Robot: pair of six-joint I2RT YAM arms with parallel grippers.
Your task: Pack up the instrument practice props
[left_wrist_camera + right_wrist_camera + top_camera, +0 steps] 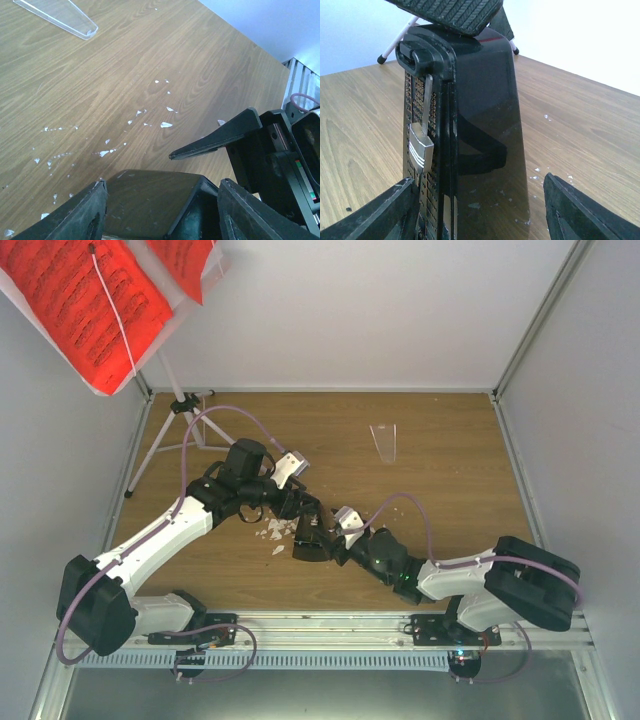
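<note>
- Metronome: the small black pyramid stands upright on the wooden table, near the middle and a little to the near side, where both arms meet.
- The left gripper is clamped on it. The body fills the gap between its fingers, and one ribbed pad lies against the top.
- The right gripper straddles the lower body with its jaws apart, and a gap shows on its right side.
- To do this well, the right jaws probably ought to close squarely on the glossy flanks, clear of the pendulum weight. The tapering sides look apt to slip, so the left should let go only once that grip is firm.
- Counted: one metronome and two grippers; many white crumbs beside them; one clear plastic piece farther right; one white music stand at the far left, carrying two red sheets.
</note>
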